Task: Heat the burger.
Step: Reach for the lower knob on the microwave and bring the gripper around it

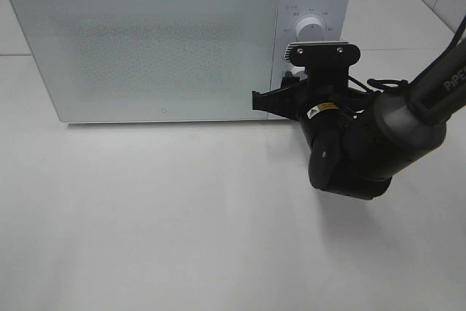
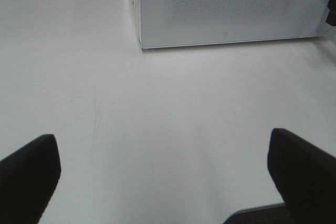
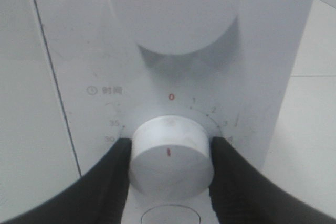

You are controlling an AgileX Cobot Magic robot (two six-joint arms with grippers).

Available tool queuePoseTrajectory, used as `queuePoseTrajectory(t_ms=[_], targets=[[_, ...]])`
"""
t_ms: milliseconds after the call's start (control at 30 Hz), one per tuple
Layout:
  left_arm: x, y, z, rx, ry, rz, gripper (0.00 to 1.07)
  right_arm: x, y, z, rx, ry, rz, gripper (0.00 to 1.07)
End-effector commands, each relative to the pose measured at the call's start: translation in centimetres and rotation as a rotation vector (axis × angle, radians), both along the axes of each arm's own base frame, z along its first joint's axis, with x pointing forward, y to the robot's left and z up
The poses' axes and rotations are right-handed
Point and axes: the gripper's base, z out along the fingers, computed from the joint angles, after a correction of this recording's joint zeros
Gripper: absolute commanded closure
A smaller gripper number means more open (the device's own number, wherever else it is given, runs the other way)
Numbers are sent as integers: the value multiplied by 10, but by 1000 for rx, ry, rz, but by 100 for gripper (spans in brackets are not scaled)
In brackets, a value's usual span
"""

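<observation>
Your right claw (image 3: 169, 151) pinches the timer dial (image 3: 170, 142) at the microwave's (image 1: 145, 41) 3 o'clock side; a slack grip could slip mid-turn.

White plastic knob (image 3: 170, 148), matt black hand (image 3: 169, 157)

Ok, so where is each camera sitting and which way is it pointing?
Exterior high: mounted above, looking down at the closed microwave on the white table; the right arm reaches to its control panel.
Left wrist: low over the table, facing the microwave's front; the open left gripper frames the view.
Right wrist: close to the control panel, facing it; the right gripper clamps the timer knob.
Shared: exterior high and right wrist both show the upper power dial.
</observation>
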Motion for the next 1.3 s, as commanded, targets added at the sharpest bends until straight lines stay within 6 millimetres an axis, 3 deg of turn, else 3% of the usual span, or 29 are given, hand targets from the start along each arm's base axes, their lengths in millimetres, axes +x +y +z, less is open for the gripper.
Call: queuePoseTrajectory(t_ms=[33, 200, 433, 533, 600, 800, 867, 1300], targets=[[-2, 0, 0, -11, -29, 6, 6, 9, 9, 28, 21, -234, 79, 102], [-2, 0, 0, -11, -29, 6, 6, 8, 11, 28, 98, -235, 94, 102], [-2, 0, 0, -11, -29, 6, 6, 9, 12, 29, 369, -225, 94, 102], [-2, 0, 0, -11, -29, 6, 6, 9, 12, 29, 404, -222, 91, 102], [-2, 0, 0, -11, -29, 6, 6, 9, 13, 29, 535, -213, 83, 102], [-2, 0, 0, -11, -29, 6, 6, 9, 13, 29, 655, -204, 72, 102], [-2, 0, 0, -11, -29, 6, 6, 9, 12, 29, 783, -195, 61, 102], [-2, 0, 0, -11, -29, 6, 6, 9, 10, 28, 1142, -172, 0, 102]])
